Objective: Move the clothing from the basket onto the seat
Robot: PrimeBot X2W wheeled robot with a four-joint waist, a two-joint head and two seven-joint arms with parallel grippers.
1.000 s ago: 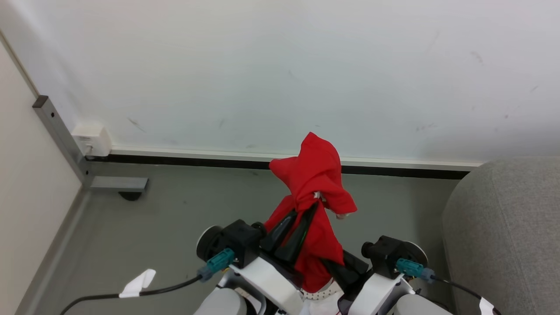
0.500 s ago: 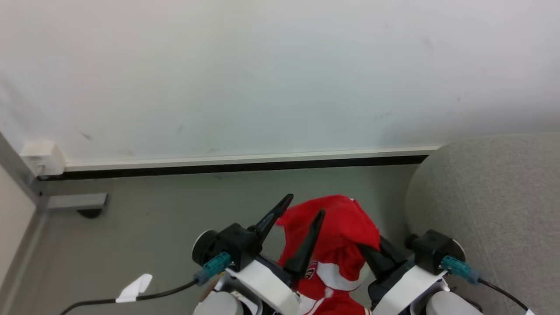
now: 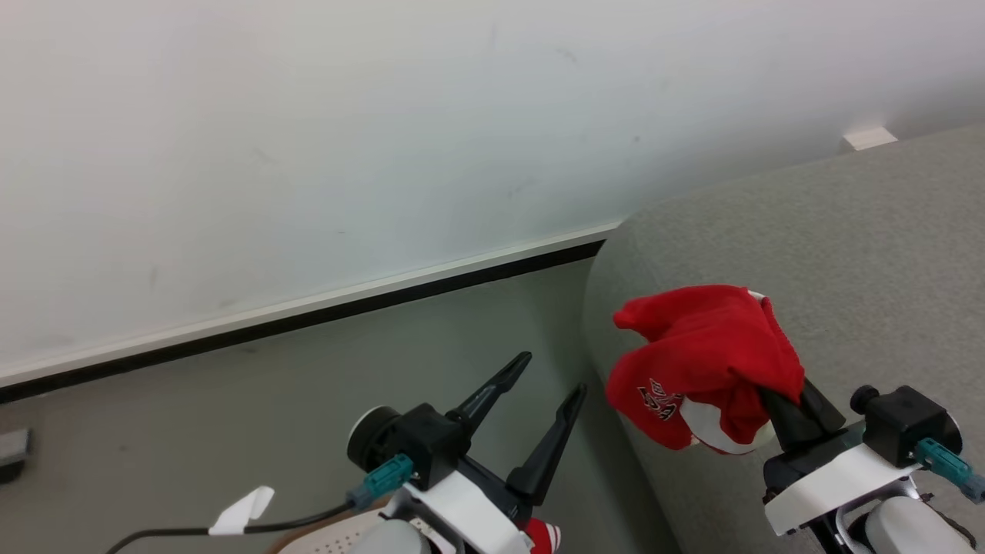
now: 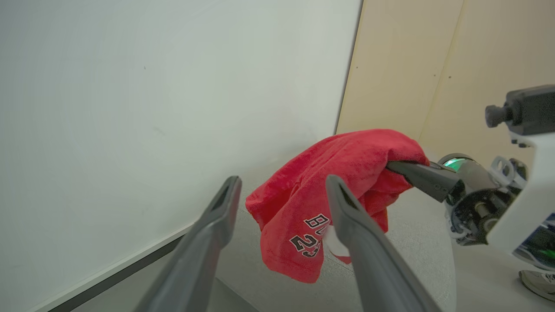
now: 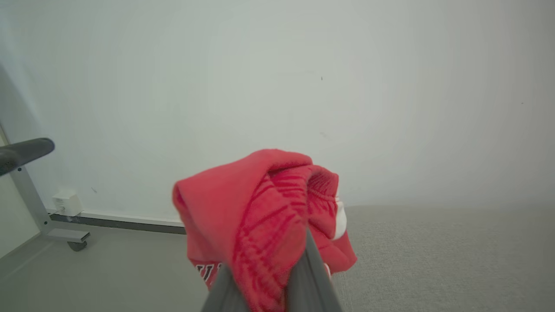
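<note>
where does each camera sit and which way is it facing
Head view: on the head, facing forward and down at floor, wall and seat; shows the open left tool and the right tool shut on the clothing.
Left wrist view: on the left wrist, facing along its spread fingers at the wall and clothing; the right tool shows too.
Right wrist view: on the right wrist, facing along its shut fingers at clothing, wall and seat.
Shared: all three see the clothing, wall and seat.

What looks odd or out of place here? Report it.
Nothing damaged or spilled. The bright red fabric garment with dark lettering hangs bunched from the shut right gripper by the edge of the light grey upholstered seat, not laid on it. The left gripper is open and empty.
</note>
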